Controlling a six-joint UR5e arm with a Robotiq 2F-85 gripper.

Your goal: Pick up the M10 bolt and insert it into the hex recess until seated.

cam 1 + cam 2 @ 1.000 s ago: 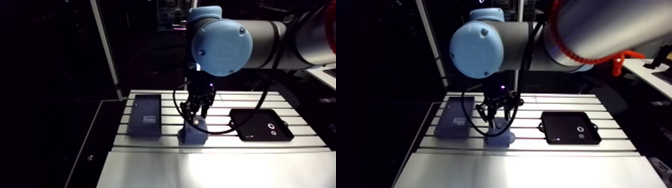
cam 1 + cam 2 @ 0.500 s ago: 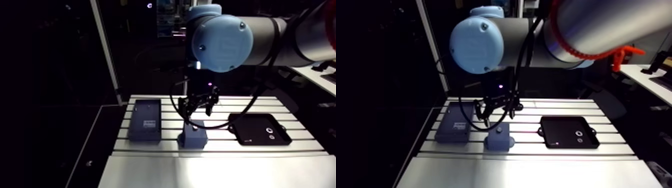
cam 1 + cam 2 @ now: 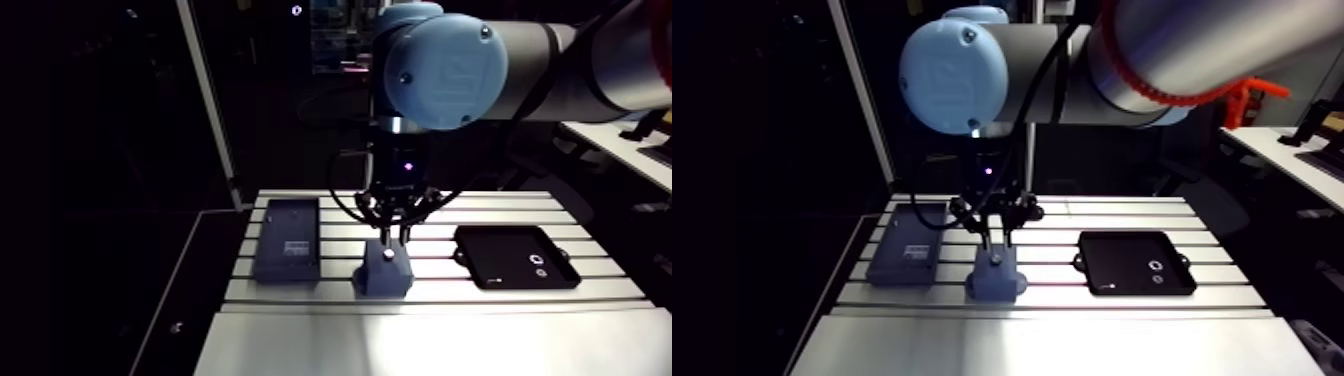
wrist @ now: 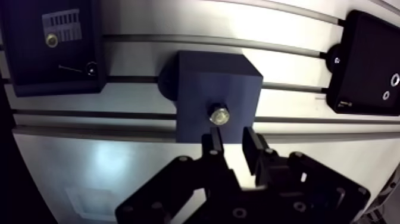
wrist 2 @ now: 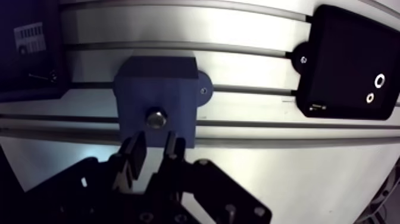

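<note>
Wrist view: the gripper (image 4: 232, 143) hangs above the table (image 4: 178, 24) with both fingers (image 4: 215, 143) spread apart and nothing between them. The gap is empty and the pads touch no part.

M10 bolt (image 4: 219, 114): it stands in the top face of the blue block (image 4: 208, 83), near the middle of that face. Only its bright hex head shows. The head lies just ahead of the fingertips and clear of them. The pictures do not show whether the head is fully down in the hex recess.

Arm view, dial centred on the blue block, 12 o'clock pointing away from the camera:
- 12 o'clock, overhead: the gripper, pointing straight down, fingertips just above the block top.
- 3 o'clock: a black tray (image 4: 369, 53), well apart from the block, lying flat on the table. Two small pale rings (image 4: 394, 79) lie close together in its half farther from the block.
- 9 o'clock: a dark flat box (image 4: 36, 65) with a pale label on its inside floor, near the block but not touching it.

The block sits across the table slots, a rounded tab projecting from one side.
</note>
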